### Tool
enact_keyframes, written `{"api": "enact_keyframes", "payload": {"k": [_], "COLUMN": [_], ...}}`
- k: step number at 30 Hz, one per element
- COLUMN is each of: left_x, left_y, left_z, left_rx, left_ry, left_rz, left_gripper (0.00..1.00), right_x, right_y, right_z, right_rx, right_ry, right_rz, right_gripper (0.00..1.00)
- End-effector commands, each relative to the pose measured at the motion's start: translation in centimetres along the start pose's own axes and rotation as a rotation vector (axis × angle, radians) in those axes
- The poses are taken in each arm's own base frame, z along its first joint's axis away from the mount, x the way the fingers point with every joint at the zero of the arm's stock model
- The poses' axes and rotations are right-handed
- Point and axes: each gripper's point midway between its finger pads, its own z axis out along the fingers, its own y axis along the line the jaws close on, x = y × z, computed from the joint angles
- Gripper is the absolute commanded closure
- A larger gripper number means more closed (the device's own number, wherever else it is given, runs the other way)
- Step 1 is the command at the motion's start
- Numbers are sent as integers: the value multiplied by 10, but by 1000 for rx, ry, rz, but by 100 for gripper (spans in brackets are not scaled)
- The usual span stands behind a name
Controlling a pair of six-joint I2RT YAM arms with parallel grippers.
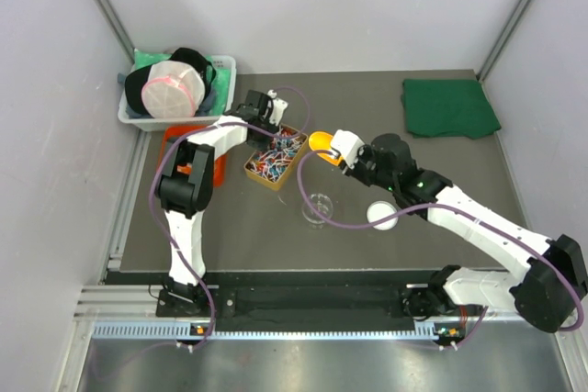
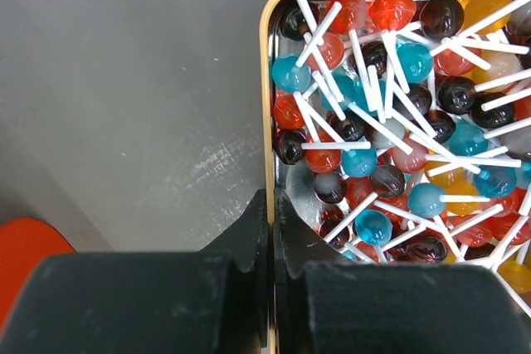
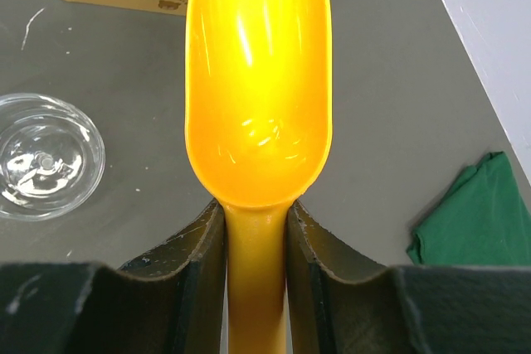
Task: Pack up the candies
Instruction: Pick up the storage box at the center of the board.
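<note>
The candies (image 2: 390, 122) are small round lollipops in red, blue, dark and orange with white sticks, heaped in a yellow-rimmed metal tin (image 2: 267, 105). In the top view the tin (image 1: 253, 168) lies mid-table with the candies (image 1: 278, 149) inside. My left gripper (image 2: 272, 201) is shut on the tin's side wall, one finger outside and one inside; from above, the left gripper (image 1: 268, 121) sits at the tin's far end. My right gripper (image 3: 255, 209) is shut on the handle of an empty orange scoop (image 3: 257, 89). The scoop (image 1: 321, 141) hovers just right of the tin.
A clear glass jar (image 1: 319, 207) and a white lid (image 1: 383, 215) stand near the middle; the jar (image 3: 46, 155) is in front of the scoop. A green cloth (image 1: 448, 107) lies back right. A white bin (image 1: 175, 89) and an orange item (image 1: 190, 149) sit back left.
</note>
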Motion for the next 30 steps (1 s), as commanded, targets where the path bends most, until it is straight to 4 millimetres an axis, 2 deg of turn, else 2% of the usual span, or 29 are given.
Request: {"api": "enact_keyframes", "payload": {"k": [1, 5, 10, 14, 20, 30], "left_x": [20, 14, -6, -19, -42, -58], "left_y": [-14, -17, -21, -23, -24, -36], "left_z": [16, 14, 8, 2, -11, -33], "left_rx": [33, 50, 50, 48, 52, 81], "left_ry": [69, 57, 19, -4, -54, -101], "left_rz": [59, 103, 157, 190, 214, 255], "left_gripper": [100, 100, 100, 100, 100, 100], "right_x": [-28, -29, -35, -32, -25, -24], "right_y": [-17, -22, -30, -27, -15, -15], "right_z": [-3, 2, 5, 10, 6, 6], "right_rx": [16, 1, -24, -51, -75, -21], "right_ry": [-48, -24, 22, 74, 132, 178], "right_rz": [-38, -150, -229, -320, -445, -572], "right_gripper": [100, 100, 100, 100, 100, 100]}}
